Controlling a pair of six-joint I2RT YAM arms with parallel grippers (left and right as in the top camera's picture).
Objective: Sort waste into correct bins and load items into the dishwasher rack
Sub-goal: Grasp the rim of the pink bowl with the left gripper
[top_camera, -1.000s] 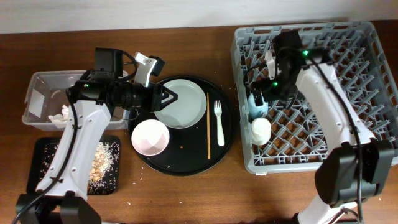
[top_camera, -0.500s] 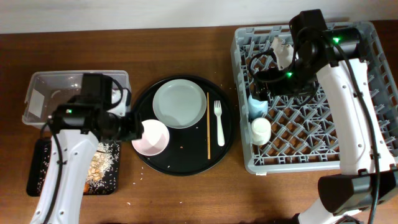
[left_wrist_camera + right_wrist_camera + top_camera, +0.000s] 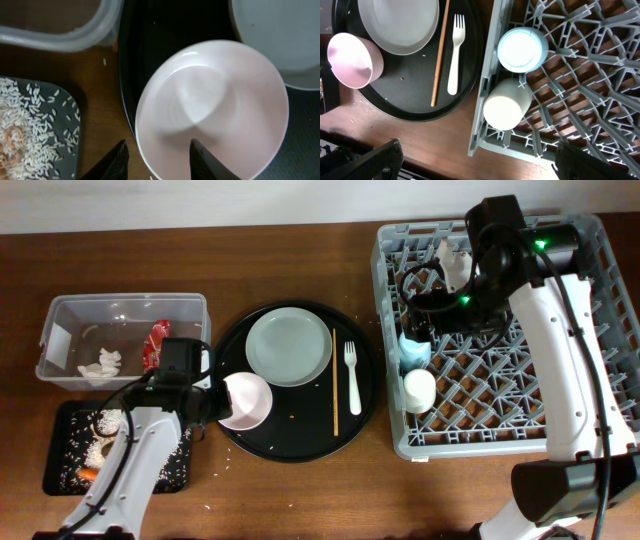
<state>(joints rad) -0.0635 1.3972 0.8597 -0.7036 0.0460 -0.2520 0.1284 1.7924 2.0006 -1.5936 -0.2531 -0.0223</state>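
overhead: the tissue [image 3: 103,363] and red wrapper [image 3: 155,345] are lying in the clear tub [image 3: 120,302], rice [image 3: 105,423] and carrot [image 3: 90,474] in the shallow black tray [image 3: 58,448]; the blue cup [image 3: 414,350] and cream cup [image 3: 419,390] are sitting in the rack [image 3: 600,300]; plate [image 3: 289,346], fork [image 3: 352,376], stick [image 3: 334,380] and bowl [image 3: 243,401] are waiting on the round tray [image 3: 300,442];
left wrist: the left gripper [image 3: 157,155] is straddling the bowl's rim, fingers spread, not gripping;
right wrist: the right gripper [image 3: 475,162] is hanging empty, fingers spread wide, above the rack's near edge

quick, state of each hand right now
Left hand: open, fingers either side of the small bowl rim, not clamped on it.
Right hand: open wide, holding nothing.
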